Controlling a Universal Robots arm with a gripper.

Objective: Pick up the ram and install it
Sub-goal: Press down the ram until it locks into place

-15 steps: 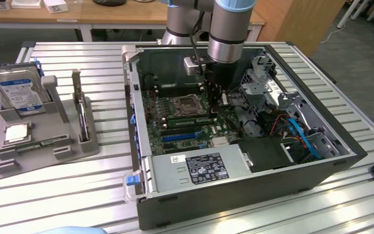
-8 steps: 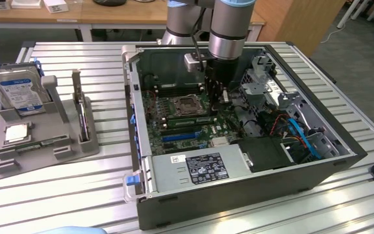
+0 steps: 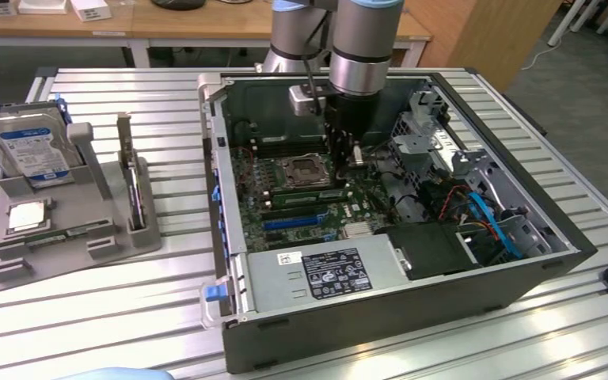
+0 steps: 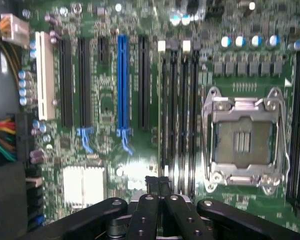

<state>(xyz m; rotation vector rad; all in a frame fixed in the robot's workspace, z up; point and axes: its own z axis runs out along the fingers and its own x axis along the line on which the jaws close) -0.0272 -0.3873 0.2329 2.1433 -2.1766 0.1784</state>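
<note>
The gripper (image 3: 355, 158), fingers clenched on nothing visible, hung inside the open computer case (image 3: 410, 317), over the motherboard's memory slots (image 4: 179, 110) beside the bare CPU socket (image 4: 242, 140). What looked like the ram (image 3: 69, 233) lay flat on the grey tray (image 3: 29, 265), well apart at the exterior view's left. A clean pickup would likely call for gripping the stick by its thin edges, clear of the chips.
</note>
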